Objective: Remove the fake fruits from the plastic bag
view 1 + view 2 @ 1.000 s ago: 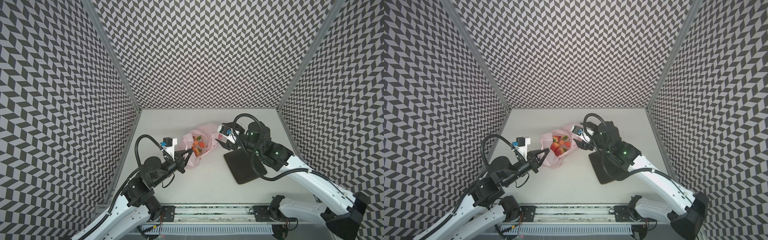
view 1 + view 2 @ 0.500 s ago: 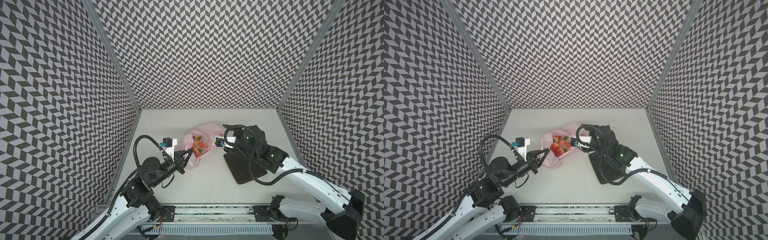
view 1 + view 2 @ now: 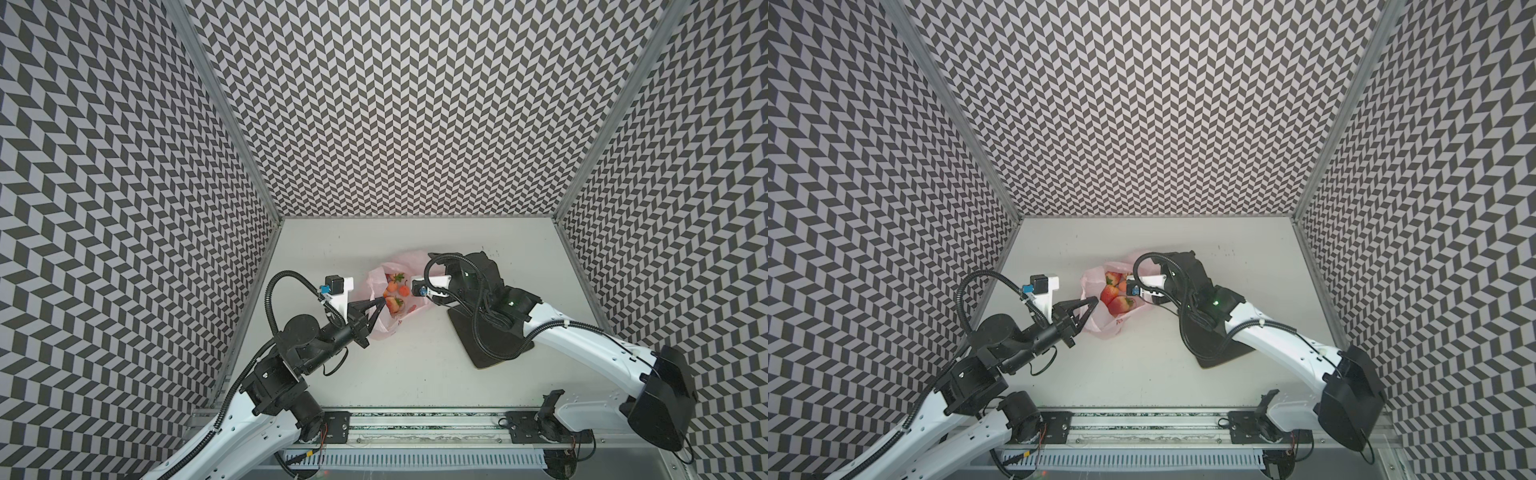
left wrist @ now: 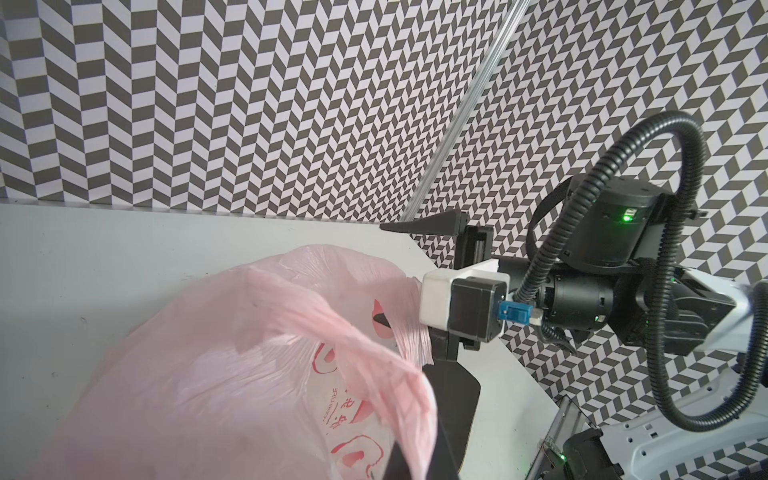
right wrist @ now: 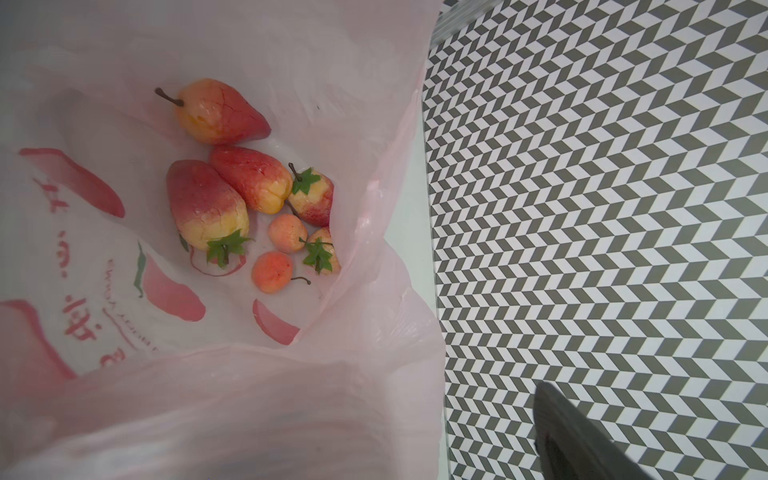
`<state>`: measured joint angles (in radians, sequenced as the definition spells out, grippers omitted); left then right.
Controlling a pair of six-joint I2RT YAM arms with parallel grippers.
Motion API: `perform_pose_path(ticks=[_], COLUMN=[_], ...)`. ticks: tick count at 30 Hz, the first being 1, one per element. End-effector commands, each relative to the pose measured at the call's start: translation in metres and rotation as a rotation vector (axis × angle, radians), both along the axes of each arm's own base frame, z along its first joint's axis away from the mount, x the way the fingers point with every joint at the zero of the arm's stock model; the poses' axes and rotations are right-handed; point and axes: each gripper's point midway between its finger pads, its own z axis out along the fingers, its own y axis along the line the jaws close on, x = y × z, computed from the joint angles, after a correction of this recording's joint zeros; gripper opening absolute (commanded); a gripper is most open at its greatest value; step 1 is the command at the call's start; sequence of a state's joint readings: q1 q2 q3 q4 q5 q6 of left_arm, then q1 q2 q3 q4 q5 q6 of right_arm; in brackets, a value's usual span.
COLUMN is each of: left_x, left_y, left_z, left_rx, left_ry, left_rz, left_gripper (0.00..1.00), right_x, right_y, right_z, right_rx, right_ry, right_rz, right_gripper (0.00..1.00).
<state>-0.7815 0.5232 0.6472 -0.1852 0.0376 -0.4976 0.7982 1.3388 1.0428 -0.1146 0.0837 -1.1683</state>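
Three tall walls (image 3: 395, 104) with a black-and-white chevron pattern stood around the flat pale grey table (image 3: 415, 361), joined by silver metal corner strips (image 3: 232, 124), under even light.

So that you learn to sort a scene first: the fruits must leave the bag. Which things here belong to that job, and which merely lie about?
Belongs to the job:
fake fruits, inside the plastic bag
left gripper, jaws shut on the bag's rim
right gripper, jaws open at its mouth

Lying about:
dark board, on the table
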Motion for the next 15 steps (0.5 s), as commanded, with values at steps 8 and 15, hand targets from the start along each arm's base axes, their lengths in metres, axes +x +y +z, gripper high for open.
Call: perform_pose_path(ticks=[8, 15], left_x=[0.012, 0.037], left_y=[0.015, 0.048], left_z=[0.007, 0.002], left_rx=[-0.036, -0.096], left_ry=[0.02, 0.141], left_rz=[0.117, 0.374], left_gripper=[0.0, 0.0], right_x=[-0.008, 0.015], right_y=[0.055, 0.058], right_z=[0.05, 0.086], right_rx=[0.366, 0.792], right_ry=[0.057, 0.239], right_rz=[0.115, -0.045], right_gripper=[0.44, 0.0])
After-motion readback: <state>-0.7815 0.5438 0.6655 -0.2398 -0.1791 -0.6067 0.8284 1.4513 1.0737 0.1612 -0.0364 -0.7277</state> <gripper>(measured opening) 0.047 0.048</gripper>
